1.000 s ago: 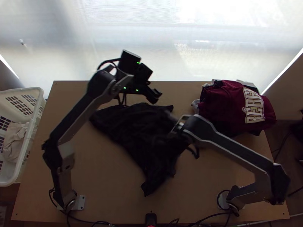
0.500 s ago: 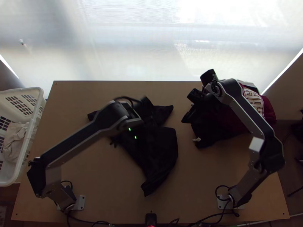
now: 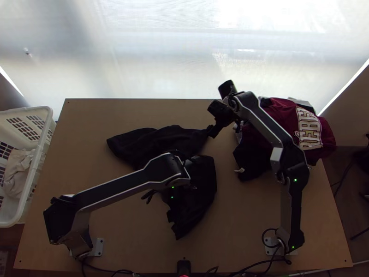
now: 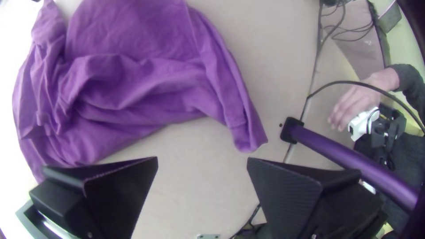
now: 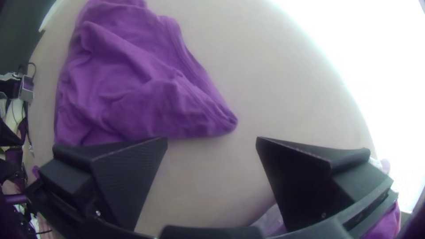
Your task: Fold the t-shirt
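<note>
The shirt lies on the middle of the table, 1 end toward the far left, 1 toward the near edge. Right of it, apart, the pile sits at the table's far right corner. The basket stands just beside the table's left edge, with a cloth in it. The 2 arm bases sit near the front edge: 1 left, 1 right. The left gripper is over the shirt's near part; the right gripper is by its far right corner, left of the pile.
</note>
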Robot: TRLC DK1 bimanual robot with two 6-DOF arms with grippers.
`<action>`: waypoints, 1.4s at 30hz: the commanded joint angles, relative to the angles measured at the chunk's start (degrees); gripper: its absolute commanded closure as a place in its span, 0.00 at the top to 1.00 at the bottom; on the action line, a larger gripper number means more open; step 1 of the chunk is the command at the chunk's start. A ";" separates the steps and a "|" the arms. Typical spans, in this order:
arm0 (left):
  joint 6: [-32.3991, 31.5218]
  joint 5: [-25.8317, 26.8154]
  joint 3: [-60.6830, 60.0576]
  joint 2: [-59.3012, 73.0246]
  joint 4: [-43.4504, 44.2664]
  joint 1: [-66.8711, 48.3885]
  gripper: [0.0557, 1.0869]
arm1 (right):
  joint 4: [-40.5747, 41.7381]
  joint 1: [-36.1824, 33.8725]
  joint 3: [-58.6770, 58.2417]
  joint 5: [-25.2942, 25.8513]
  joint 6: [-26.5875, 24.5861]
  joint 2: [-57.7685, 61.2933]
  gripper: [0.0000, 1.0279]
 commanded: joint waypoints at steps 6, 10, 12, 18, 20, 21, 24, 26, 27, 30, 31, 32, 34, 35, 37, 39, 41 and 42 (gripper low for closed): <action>-1.39 0.74 -4.55 2.49 -0.80 -3.14 0.95 | 1.37 4.46 6.79 2.50 1.17 9.29 0.84; -1.65 1.00 -4.11 3.99 -0.71 -3.67 0.95 | 3.22 4.46 7.32 3.82 0.73 10.87 0.79; -1.91 1.17 -3.41 4.69 -0.71 -4.02 0.95 | 3.22 4.29 8.11 3.99 0.55 11.75 0.73; -2.79 1.26 0.46 6.53 -0.80 -4.55 0.95 | 4.54 3.59 7.41 3.99 -0.24 12.45 0.63; -3.06 1.35 1.51 6.62 -1.15 -4.64 0.95 | 4.80 3.32 7.32 4.08 -0.41 12.98 0.63; -3.14 1.35 1.60 6.62 -1.24 -4.72 0.95 | 5.06 3.15 7.32 4.08 -0.41 13.24 0.63; -3.32 1.35 1.25 6.53 -1.24 -5.43 0.95 | 5.42 3.06 7.23 4.17 -0.41 13.86 0.63; -3.50 1.35 0.72 6.80 -1.15 -5.96 0.95 | 5.59 3.15 7.06 4.17 -0.33 14.21 0.63; -3.50 1.26 0.37 7.06 -1.06 -6.13 0.95 | 5.68 3.23 6.88 4.17 -0.24 14.21 0.63; -4.37 1.35 -0.42 7.77 -0.54 -6.48 0.95 | 5.85 3.67 6.97 4.17 -0.24 14.47 0.63; -4.73 1.35 -0.60 7.94 -0.10 -6.57 0.95 | 5.94 3.76 7.06 4.34 -0.24 14.47 0.63; -5.08 1.35 -0.95 8.03 0.61 -6.57 0.95 | 6.21 3.85 7.06 4.43 -0.24 14.47 0.63; -5.61 1.35 -1.30 8.56 1.13 -6.48 0.95 | 6.47 3.85 7.06 4.43 -0.15 14.47 0.63; -5.96 1.26 -1.30 9.00 1.40 -6.39 0.95 | 6.56 3.85 7.06 4.43 0.03 14.56 0.63; -6.92 1.26 -1.39 9.87 2.28 -6.04 0.95 | 6.56 3.85 6.88 4.43 0.11 14.56 0.63; -7.19 1.26 -1.04 10.84 2.45 -6.13 0.95 | 6.56 3.85 6.79 4.43 0.29 14.56 0.63; -7.36 1.26 -1.04 11.90 2.54 -6.31 0.94 | 6.73 3.85 6.79 4.43 0.29 14.56 0.63; -7.36 1.26 -1.04 12.51 2.63 -6.39 0.92 | 6.82 3.85 6.88 4.43 0.29 14.56 0.63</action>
